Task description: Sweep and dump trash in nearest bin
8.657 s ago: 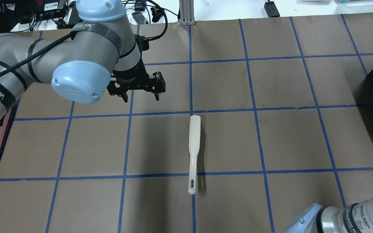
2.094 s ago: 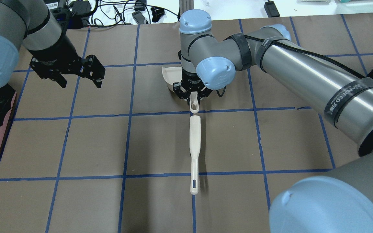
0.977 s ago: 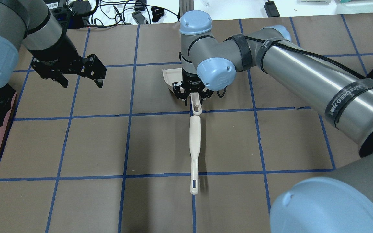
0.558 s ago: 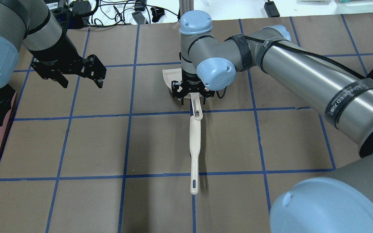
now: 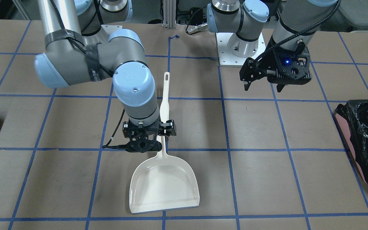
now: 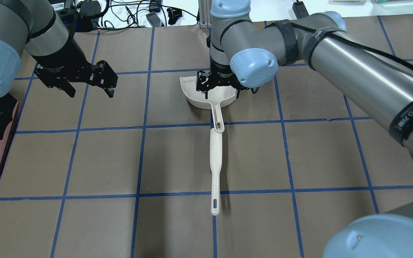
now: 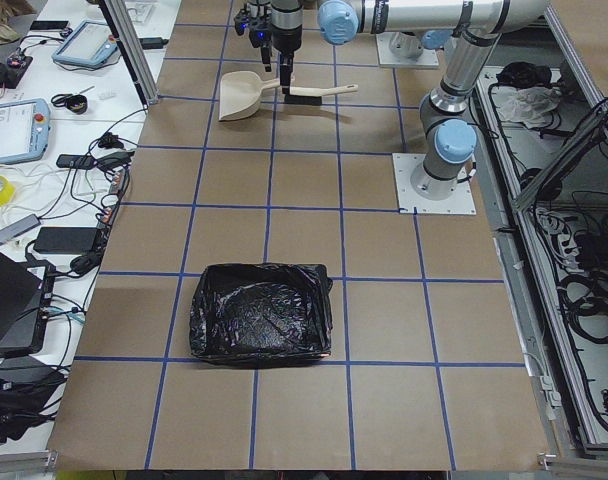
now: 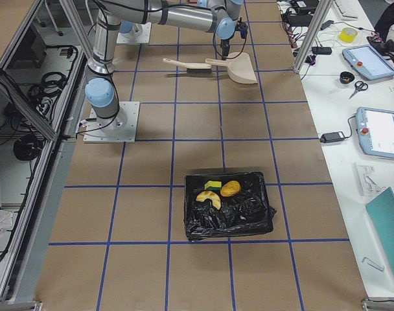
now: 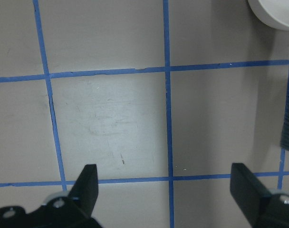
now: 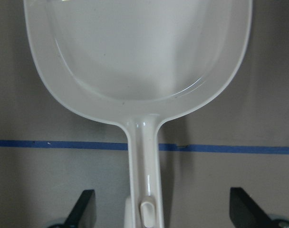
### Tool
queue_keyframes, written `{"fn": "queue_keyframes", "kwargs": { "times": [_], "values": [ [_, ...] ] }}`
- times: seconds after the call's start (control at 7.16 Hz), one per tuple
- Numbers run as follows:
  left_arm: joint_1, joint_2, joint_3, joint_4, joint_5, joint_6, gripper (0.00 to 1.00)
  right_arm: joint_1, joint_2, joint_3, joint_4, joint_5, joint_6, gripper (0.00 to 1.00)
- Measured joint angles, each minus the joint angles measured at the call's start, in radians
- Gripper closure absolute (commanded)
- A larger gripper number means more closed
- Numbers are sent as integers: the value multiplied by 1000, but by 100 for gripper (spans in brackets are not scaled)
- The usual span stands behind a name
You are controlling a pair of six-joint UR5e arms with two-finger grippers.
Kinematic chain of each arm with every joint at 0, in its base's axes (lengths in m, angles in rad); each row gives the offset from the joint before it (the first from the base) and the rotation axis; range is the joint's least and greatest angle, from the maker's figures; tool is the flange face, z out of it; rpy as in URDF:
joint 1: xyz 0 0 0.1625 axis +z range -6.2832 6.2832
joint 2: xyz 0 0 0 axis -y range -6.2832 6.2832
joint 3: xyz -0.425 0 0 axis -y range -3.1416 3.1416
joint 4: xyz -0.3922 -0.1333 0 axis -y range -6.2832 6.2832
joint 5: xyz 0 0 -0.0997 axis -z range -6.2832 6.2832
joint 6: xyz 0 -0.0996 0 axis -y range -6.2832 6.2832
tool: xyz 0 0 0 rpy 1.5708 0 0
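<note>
The trash, an orange lump (image 8: 230, 188), a yellow peel (image 8: 208, 197) and a green block (image 8: 214, 184), lies inside the black bin (image 8: 249, 217) in the exterior right view. A cream dustpan (image 5: 164, 185) lies flat and empty on the table. Its handle end touches the head of the cream brush (image 6: 215, 157). My right gripper (image 10: 166, 213) hovers open over the dustpan handle, which runs between its fingers untouched. My left gripper (image 6: 91, 92) hangs open and empty above bare table to the left.
A pink bin lined with a black bag (image 5: 363, 134) sits at the table's end on my left side. Blue tape divides the brown table (image 6: 317, 154) into squares. Cables and devices line the far edge (image 6: 127, 14).
My right gripper set the dustpan down, opened, then rose and shifted over the pan. The dustpan now lies free against the brush. The left arm stayed put for the last two seconds.
</note>
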Motion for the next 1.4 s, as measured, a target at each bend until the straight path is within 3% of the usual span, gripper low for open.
{"fn": "queue_keyframes", "kwargs": {
  "times": [0.28, 0.7, 1.4],
  "values": [
    [0, -2, 5, 1, -2, 0, 0, -119, -85, -8, 48, -43, -125, 0],
    [0, -14, 2, 19, 3, 0, 0, -193, -235, -15, 212, -124, -230, 0],
    [1, -17, 6, 35, 4, 2, 0, -227, -314, -7, 278, -78, -245, 0]
  ]
}}
